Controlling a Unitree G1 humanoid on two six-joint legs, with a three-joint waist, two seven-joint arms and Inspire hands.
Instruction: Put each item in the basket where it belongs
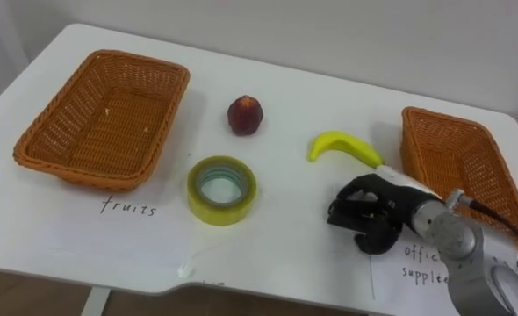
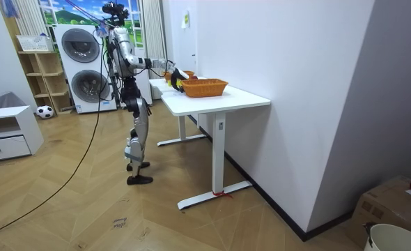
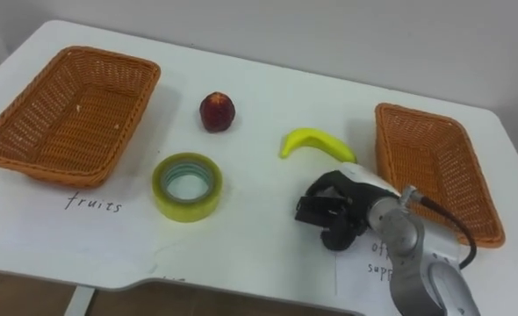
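Note:
A yellow banana (image 1: 342,147) lies right of the table's middle, and a dark red fruit (image 1: 245,115) lies farther back near the centre. A yellow tape roll (image 1: 221,190) lies flat in front of the fruit. The left wicker basket (image 1: 61,149) stands above a handwritten "fruits" label, and the right wicker basket (image 1: 492,167) stands at the table's right edge; both are empty. My right hand (image 1: 375,211) rests low over the table just in front of the banana's right end, its fingers curled and holding nothing.
A paper label (image 1: 421,263) lies under my right forearm in front of the right basket. The white table (image 1: 294,228) ends close at the front edge. In the room view the robot stands at the table's long left side, near washing machines (image 2: 83,66).

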